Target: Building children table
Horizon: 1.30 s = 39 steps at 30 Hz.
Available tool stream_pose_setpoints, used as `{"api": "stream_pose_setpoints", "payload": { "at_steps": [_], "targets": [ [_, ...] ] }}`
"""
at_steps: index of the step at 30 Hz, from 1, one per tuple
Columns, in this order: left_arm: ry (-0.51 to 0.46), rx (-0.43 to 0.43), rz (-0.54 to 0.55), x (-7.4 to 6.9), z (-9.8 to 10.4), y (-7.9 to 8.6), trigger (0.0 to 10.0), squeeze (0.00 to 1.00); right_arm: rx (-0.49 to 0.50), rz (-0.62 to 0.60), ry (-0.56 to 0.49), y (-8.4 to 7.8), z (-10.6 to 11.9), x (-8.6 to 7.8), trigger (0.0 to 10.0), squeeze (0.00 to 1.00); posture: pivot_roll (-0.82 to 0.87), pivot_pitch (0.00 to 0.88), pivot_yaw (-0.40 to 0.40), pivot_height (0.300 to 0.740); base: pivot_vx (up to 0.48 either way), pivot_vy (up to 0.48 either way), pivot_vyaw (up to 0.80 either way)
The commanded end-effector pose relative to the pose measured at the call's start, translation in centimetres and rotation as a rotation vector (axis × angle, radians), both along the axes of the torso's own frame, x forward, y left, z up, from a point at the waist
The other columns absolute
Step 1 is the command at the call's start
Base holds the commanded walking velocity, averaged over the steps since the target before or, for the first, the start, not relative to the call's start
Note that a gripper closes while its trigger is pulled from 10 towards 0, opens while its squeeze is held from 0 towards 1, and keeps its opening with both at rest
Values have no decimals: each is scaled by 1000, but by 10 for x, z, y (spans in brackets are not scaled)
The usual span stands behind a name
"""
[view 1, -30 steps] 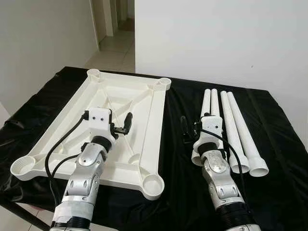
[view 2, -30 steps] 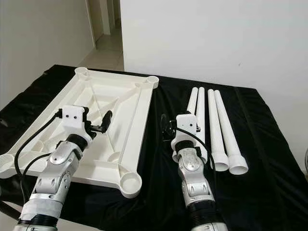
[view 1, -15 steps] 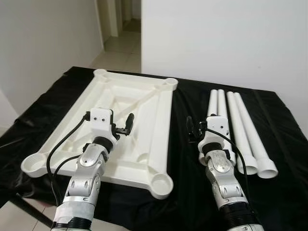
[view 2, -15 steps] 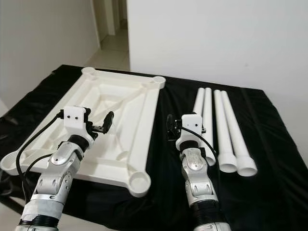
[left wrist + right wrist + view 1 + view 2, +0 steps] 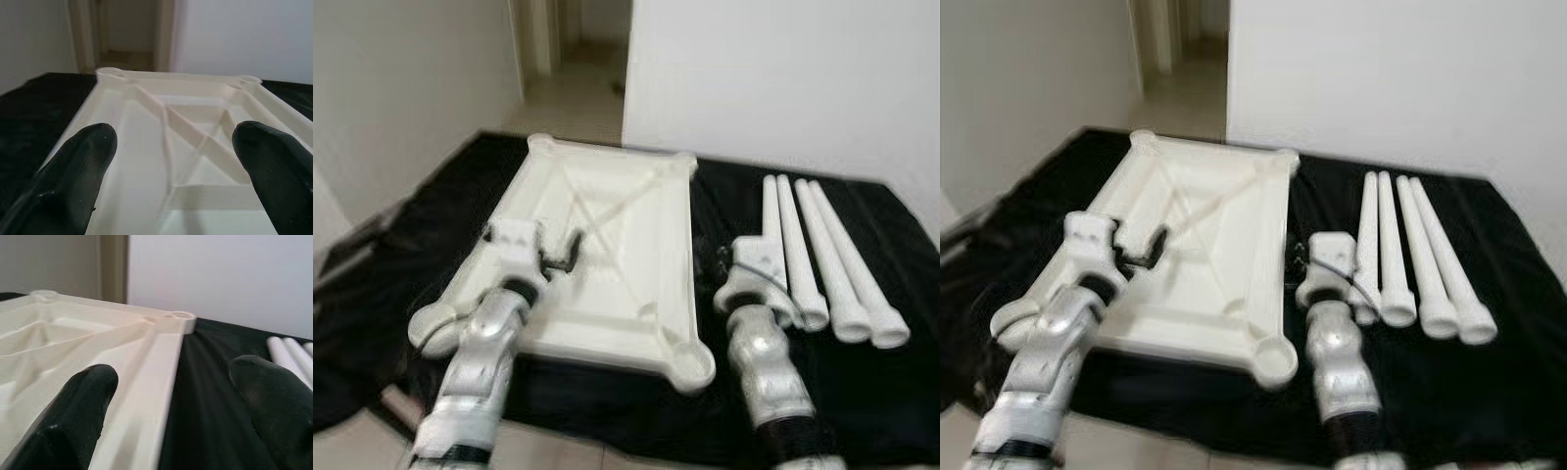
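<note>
Left wrist view, tabletop (image 5: pixel 195 142) beneath spread fingers (image 5: pixel 73 171); legs (image 5: pixel 822 264) apart

No readable text, labels, brands, numbers or signs anywhere in these blurred views.

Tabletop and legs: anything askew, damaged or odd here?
Nothing stands out. The white tabletop lies underside up on the black cloth, four legs side by side to its right. Both grippers, left and right, hover with jaws open.
</note>
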<state>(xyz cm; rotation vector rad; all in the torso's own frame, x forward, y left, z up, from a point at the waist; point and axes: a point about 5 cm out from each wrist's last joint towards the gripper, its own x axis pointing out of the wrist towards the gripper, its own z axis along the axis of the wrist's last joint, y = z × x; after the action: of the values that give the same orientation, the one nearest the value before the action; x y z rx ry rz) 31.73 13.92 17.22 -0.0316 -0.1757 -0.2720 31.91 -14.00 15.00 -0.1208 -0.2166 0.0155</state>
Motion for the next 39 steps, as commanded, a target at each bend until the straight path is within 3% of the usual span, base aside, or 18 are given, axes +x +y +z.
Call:
{"api": "stream_pose_setpoints", "payload": {
  "at_steps": [1, 23, 32, 39],
  "targets": [
    [4, -3, -16, -2, -1, -5, 10000, 0, -9, -18, 6, -5, -1, 0, 10000, 0, 27, 12, -16, 740, 0, 0, 0],
    [-24, 49, -72, -2, 2, -14, 10000, 0, 3, -62, 13, -11, 0, 3, 10000, 0, 24, 28, -13, 740, 0, 0, 0],
    [-13, 133, -288, -11, 2, -45, 10000, 0, 90, -239, 141, -33, -11, 12, 10000, 0, 23, 31, -10, 740, 0, 0, 0],
    [-17, 141, -397, -19, 10, -64, 10000, 0, 46, -441, 274, -52, -22, 14, 10000, 0, 16, 32, -4, 740, 0, 0, 0]
  ]
}}
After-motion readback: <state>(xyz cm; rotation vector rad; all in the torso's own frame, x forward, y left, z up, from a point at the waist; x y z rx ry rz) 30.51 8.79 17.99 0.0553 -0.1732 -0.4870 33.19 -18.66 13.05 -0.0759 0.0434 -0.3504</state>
